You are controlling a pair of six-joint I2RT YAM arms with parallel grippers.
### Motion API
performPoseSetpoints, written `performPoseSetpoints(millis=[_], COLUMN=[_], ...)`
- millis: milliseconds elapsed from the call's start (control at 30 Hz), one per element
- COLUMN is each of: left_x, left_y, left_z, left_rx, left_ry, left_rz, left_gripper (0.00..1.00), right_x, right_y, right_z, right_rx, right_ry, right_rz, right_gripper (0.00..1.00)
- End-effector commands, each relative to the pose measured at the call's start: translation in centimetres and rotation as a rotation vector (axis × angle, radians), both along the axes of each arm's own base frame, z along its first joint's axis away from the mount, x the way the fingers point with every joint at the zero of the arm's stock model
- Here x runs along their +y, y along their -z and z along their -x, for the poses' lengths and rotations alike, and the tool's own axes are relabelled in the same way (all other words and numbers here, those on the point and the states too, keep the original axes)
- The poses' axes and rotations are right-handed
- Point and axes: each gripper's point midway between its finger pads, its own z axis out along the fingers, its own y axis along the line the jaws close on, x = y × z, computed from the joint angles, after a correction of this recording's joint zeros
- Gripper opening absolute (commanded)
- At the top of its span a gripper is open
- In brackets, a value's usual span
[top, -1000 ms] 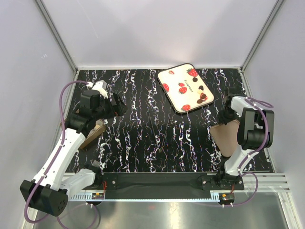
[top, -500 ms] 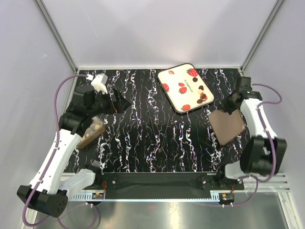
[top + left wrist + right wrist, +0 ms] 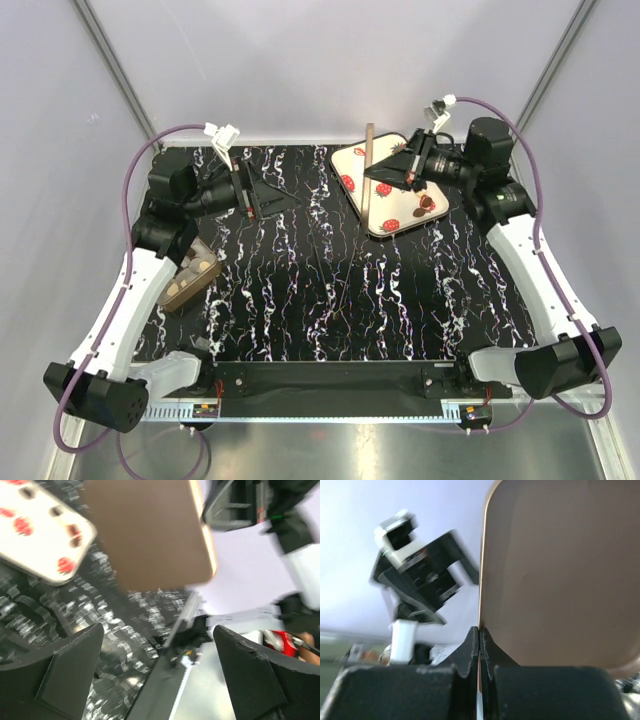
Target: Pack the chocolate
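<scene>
Surfaces I'm reading from here
I'm seeing the lid [image 3: 560, 570] showing smooth, matt brown, the right gripper [image 3: 479, 634] showing matt black plastic, the table [image 3: 330, 290] looking black, white-veined marble, and the tray [image 3: 400, 205] at 1 o'clock looking smooth cream.

The left arm [image 3: 120, 310] and right arm [image 3: 535, 275] had white shells, black joints, black wedge-shaped fingers [image 3: 62, 675] and a looping purple cable [image 3: 126, 195] each.

left gripper [image 3: 157, 630] wide open; right gripper [image 3: 479, 631] pinched shut
</scene>
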Motion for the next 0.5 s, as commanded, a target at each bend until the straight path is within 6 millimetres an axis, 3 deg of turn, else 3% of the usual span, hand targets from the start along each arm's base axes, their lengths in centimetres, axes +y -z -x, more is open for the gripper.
performPoseSetpoints(millis=[0, 133, 167, 200, 267, 300, 467], left_x=[-1.0, -1.5, -1.8, -2.0, -2.5, -2.6, -3.6], left_y=[-3.3, -3.5, -2.7, -3.8, -3.5, -4.5, -5.4], left_z=[1.0, -0.1, -0.5, -0.7, -1.5, -1.5, -2.8], left_rx=[-0.085, -0.162, -0.141, -0.220, -0.168, -0.236, -0.224], left_ry=[0.148, 0.190, 0.212, 0.225, 0.254, 0.272, 0.352], left_rz=[0.109, 0.137, 0.147, 0.175, 0.221, 0.246, 0.337], left_gripper=[0.99, 0.99, 0.99, 0.99, 0.99, 0.99, 0.99], right_x=[1.2, 1.3, 1.3, 1.3, 1.3, 1.2, 1.4], right_y=[-6.8, -9.9, -10.0, -10.4, -11.1, -11.5, -13.3], right_z=[4.2, 6.7, 7.0, 7.6, 8.4, 8.8, 10.8], right_rx=[-0.231, -0.349, -0.350, -0.322, -0.366, -0.349, -0.413], right_ry=[-0.215, -0.324, -0.344, -0.370, -0.404, -0.424, -0.491], right_rz=[-0.148, -0.233, -0.247, -0.270, -0.296, -0.308, -0.344], right_gripper=[0.00, 0.00, 0.00, 0.00, 0.00, 0.00, 0.00])
